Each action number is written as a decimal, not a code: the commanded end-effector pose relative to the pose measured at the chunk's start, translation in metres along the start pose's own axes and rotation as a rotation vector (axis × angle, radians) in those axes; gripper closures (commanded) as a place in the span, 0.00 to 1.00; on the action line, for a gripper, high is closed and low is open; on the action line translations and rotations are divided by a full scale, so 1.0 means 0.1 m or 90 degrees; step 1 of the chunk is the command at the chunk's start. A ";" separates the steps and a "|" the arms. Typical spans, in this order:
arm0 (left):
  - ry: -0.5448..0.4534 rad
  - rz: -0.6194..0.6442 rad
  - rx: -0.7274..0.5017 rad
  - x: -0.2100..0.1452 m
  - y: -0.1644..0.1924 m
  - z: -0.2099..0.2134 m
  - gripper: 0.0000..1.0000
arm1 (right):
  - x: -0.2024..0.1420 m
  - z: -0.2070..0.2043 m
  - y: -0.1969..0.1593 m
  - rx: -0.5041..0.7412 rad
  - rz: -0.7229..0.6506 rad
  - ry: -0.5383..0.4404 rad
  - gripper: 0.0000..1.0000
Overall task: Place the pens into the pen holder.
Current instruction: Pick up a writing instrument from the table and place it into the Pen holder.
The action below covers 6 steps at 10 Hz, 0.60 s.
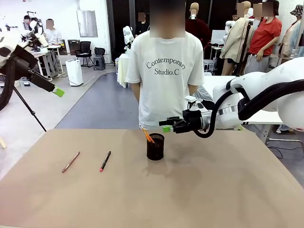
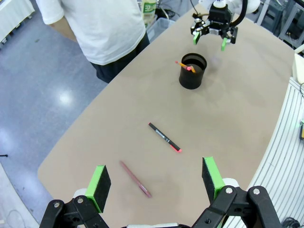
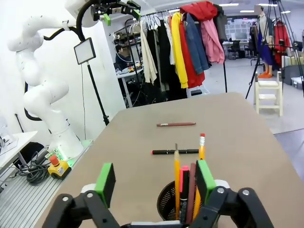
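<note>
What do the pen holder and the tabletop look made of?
Pen holder: black wire mesh, likely metal, matte; fine holes show in its wall. Tabletop: smooth matte tan board, perhaps laminate; no grain or glare, so uncertain.

White rounded arms with thick black cables looping alongside; black jaws with round bolts end in bright green pads

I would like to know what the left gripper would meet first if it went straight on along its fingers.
Probably the reddish-brown pen, or the bare table just beside it: in the left wrist view that pen lies between the open left gripper's fingers, with nothing nearer. Depth is unclear.
</note>
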<state>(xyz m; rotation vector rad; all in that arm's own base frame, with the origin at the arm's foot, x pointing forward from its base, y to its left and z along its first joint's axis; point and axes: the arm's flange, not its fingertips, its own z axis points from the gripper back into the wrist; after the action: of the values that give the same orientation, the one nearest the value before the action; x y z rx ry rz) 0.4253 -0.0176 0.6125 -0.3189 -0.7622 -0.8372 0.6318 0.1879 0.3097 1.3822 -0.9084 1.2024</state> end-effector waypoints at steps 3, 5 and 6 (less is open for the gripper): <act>-0.005 -0.003 -0.006 0.00 0.00 0.02 0.00 | 0.05 0.02 0.01 0.000 0.005 -0.001 0.00; -0.005 -0.003 -0.006 0.00 0.00 0.02 0.00 | 0.05 0.02 0.01 0.000 0.005 -0.001 0.00; -0.005 -0.003 -0.006 0.00 0.00 0.02 0.00 | 0.05 0.02 0.01 0.000 0.005 -0.001 0.00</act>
<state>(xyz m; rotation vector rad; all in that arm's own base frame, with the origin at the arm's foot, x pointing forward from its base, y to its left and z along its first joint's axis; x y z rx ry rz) 0.4253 -0.0176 0.6125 -0.3189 -0.7622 -0.8372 0.6325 0.1843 0.3132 1.3808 -0.9149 1.2022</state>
